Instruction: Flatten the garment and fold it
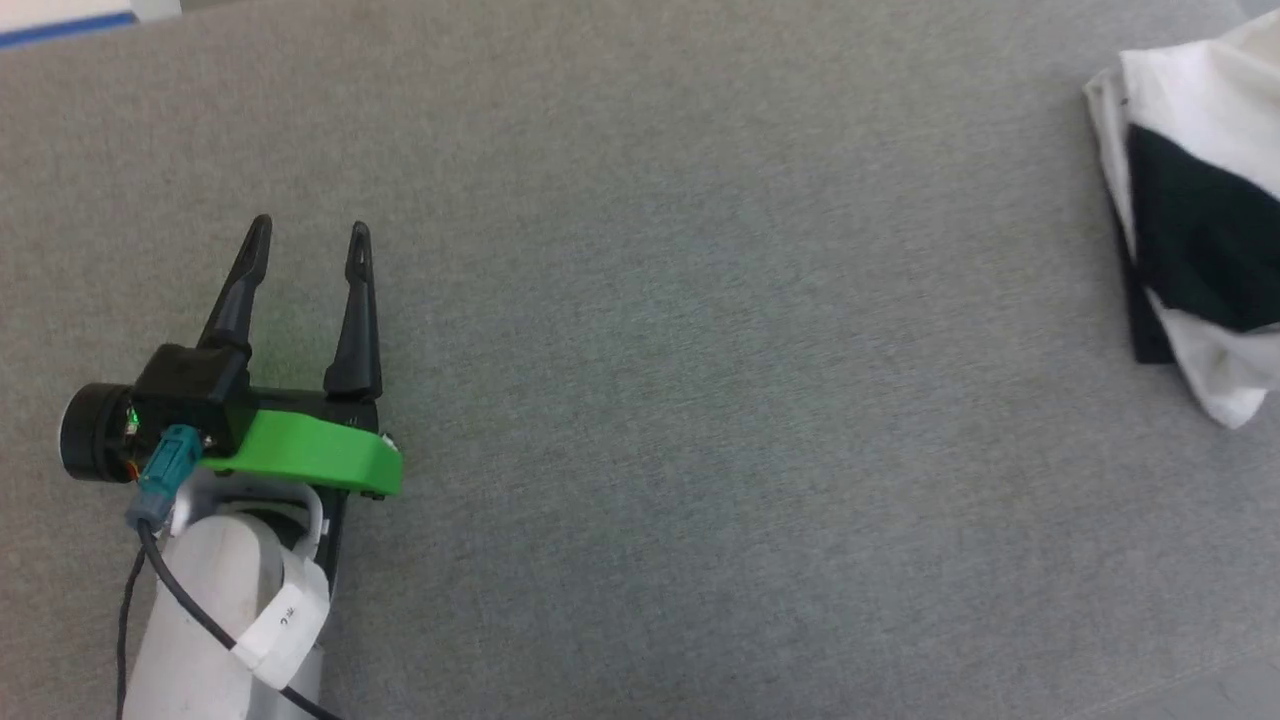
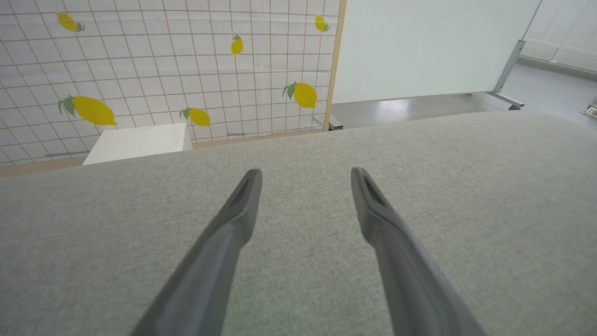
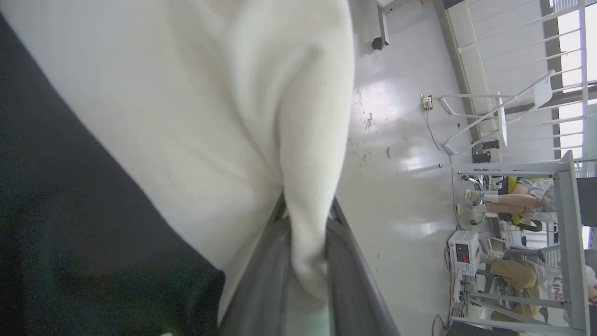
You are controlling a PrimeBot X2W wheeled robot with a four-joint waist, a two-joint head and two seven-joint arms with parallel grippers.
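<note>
Grey cloth surface [image 1: 700, 400], garment [image 1: 1205, 230], unreadable arm tag [image 1: 288, 622]

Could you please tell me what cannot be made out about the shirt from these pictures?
Head view: the shirt runs off the right edge, so its full outline is cut off.
Right wrist view: the shirt, close to the lens, is blurred and hides the jaw tips of the right gripper, shut on it.

Head cam overhead, L wrist cam low; same grey surface [image 1: 700, 400].
</note>
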